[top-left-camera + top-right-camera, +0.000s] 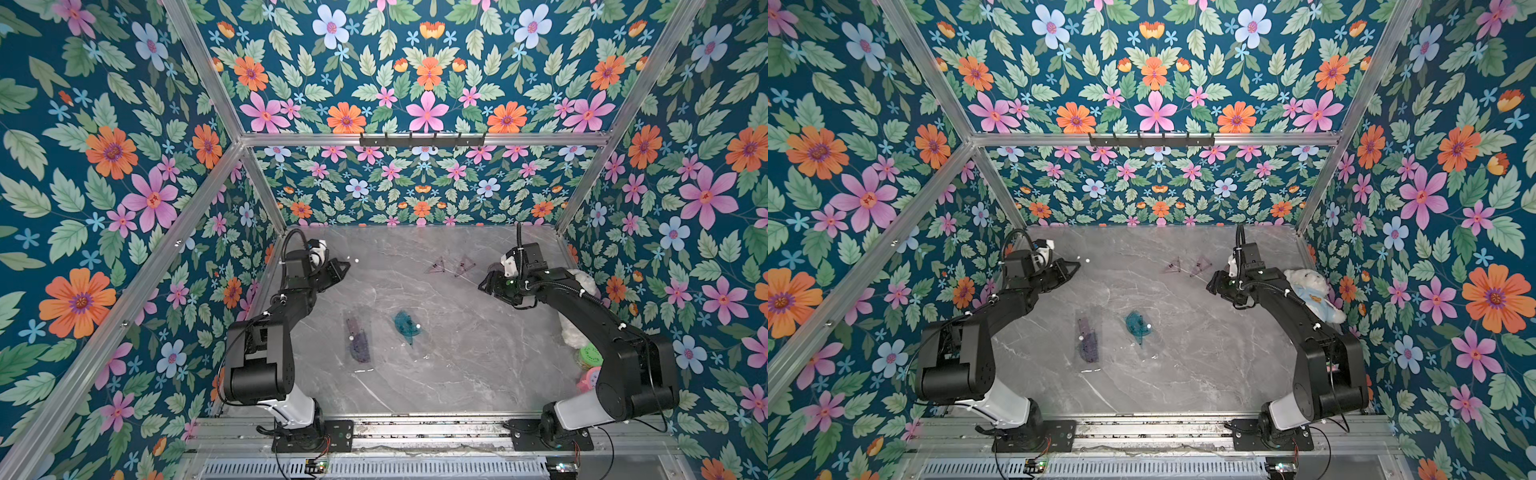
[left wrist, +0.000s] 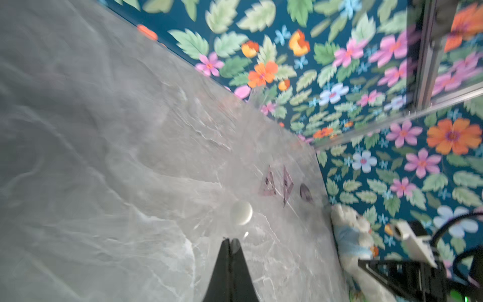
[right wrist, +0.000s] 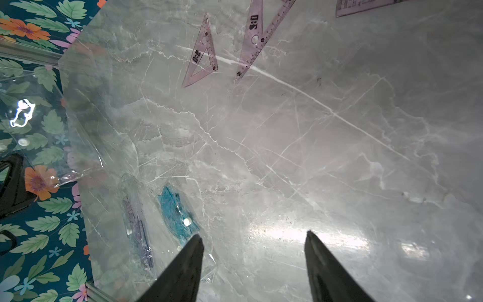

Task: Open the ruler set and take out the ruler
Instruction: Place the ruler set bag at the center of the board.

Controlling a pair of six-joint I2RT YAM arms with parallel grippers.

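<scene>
Right gripper (image 3: 253, 236) spread, empty; blue ruler set (image 3: 175, 209) inward and base-ward, lengthwise front-to-back; left gripper (image 2: 230, 239) shut, empty.

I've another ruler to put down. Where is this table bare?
The widest bare table is near right, between the blue ruler set and the right arm. The far middle, between the left gripper and the pink triangles, is bare. The right edge is crowded: plush toy, tape rolls.
</scene>
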